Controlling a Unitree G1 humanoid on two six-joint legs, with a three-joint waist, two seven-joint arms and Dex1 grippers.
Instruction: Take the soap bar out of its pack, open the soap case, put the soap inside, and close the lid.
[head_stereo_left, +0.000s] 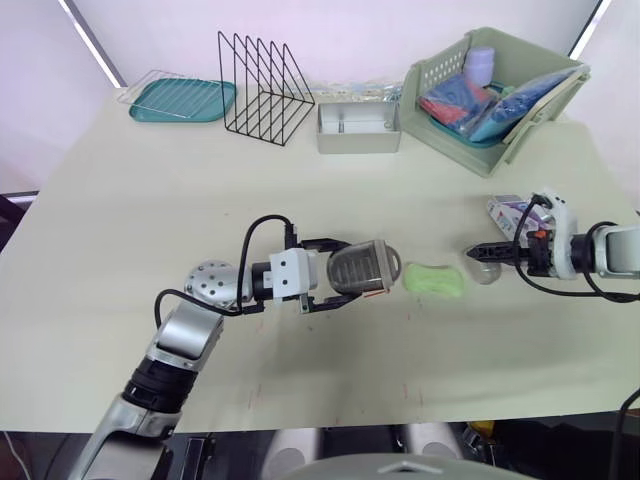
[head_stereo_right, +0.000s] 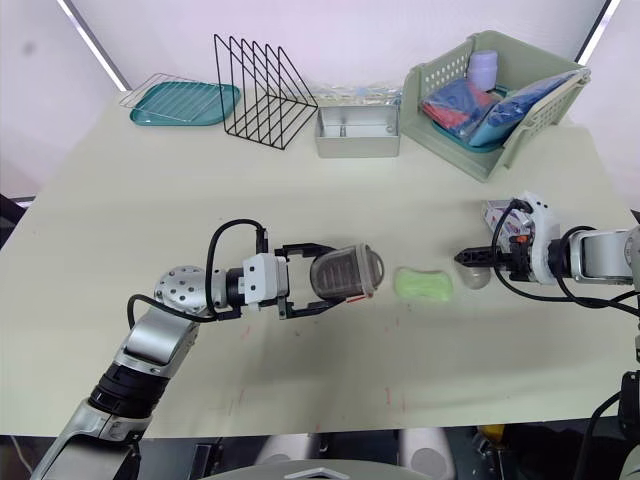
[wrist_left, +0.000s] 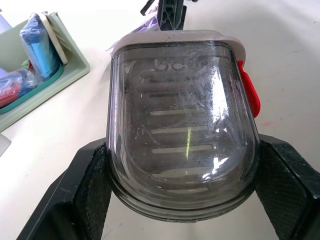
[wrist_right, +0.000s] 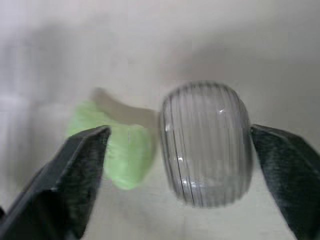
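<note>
The left end effector (head_stereo_left: 335, 274) is clamped on the soap case (wrist_left: 182, 125), one black finger pressed to each long side; the case is smoky and see-through, with slotted ribs showing through its wall and a red latch (wrist_left: 248, 95) on one flank; it is carried on its side well above the bench (head_stereo_left: 150, 200), its far end pointing away from the wrist toward the other arm; just past that far end lies the green soap bar (head_stereo_left: 433, 279), bare and flat on the bench, between the two end effectors and touching neither; the right end effector (head_stereo_right: 465, 256) faces it from the opposite side with its fingers spread wide, gripping nothing; between those fingers (wrist_right: 80, 170) sits a small clear ribbed piece (wrist_right: 205, 142), close against one finger and apart from the other, with the soap just beyond the fingertips and a little to one side; behind the right end effector, by its wrist, lies the purple-and-white soap pack (head_stereo_left: 512, 211); well beyond both end effectors, along the far edge of the bench, stand a green basket (head_stereo_left: 440, 75) of packets, a grey box (head_stereo_left: 358, 140), a black wire rack (head_stereo_left: 262, 90) and a teal tray (head_stereo_left: 180, 100)
</note>
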